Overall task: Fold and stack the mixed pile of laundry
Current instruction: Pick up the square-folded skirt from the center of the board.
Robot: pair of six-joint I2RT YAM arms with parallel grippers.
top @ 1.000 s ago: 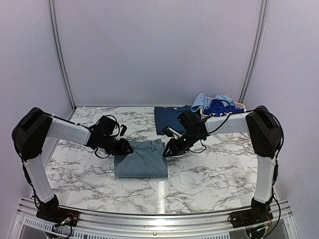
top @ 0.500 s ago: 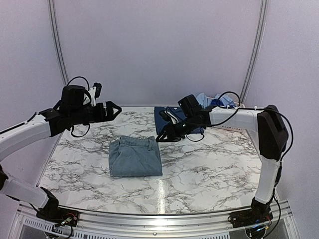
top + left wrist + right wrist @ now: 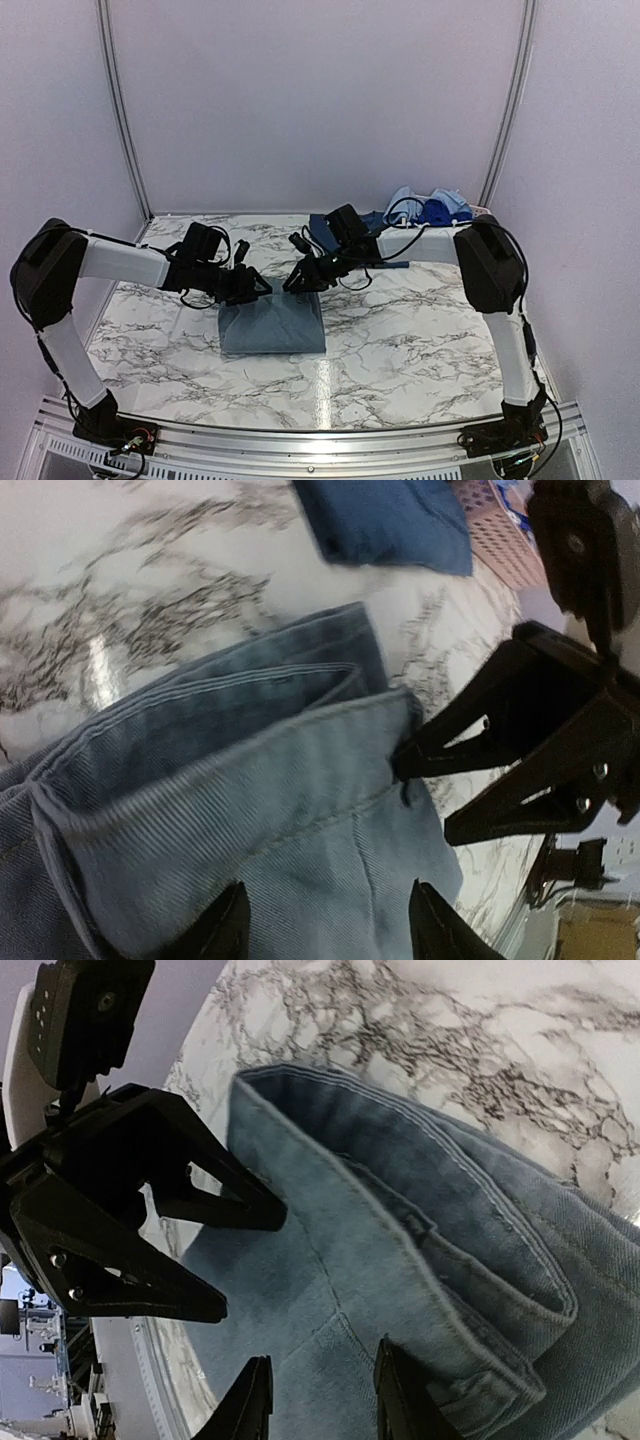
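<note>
My left hand (image 3: 263,290) sits near the middle of the far edge of the folded denim piece (image 3: 272,325). Its fingers are apart and clamp nothing, and they straddle the doubled seam from just above the cloth. The denim lies flat on the marble surface (image 3: 420,330) as a compact, nearly square packet, its thick stitched edge along the far side. That edge runs side to side, past both my hands, and I read it as the line the coming move turns on. My right hand (image 3: 292,283) is near the middle of the far edge of the denim, facing my left hand across the seam. It is spread too and holds nothing. From the left wrist, one of its fingertips appears to touch the top layer. Both hands are about equally near the denim, which spreads from their fingertips back toward my bases. So I judge either hand could pinch its own corner without reaching across. Beyond the denim's far-right corner lies the navy shirt (image 3: 385,520), flat and well apart from the denim. Further right of the denim, past the shirt, stands the pink basket (image 3: 495,545) with the remaining garments (image 3: 430,208) heaped in it, pale blue and bright blue. I can read no brand, label or writing on the denim or anywhere else; the stitching is plain and nothing printed shows.
</note>
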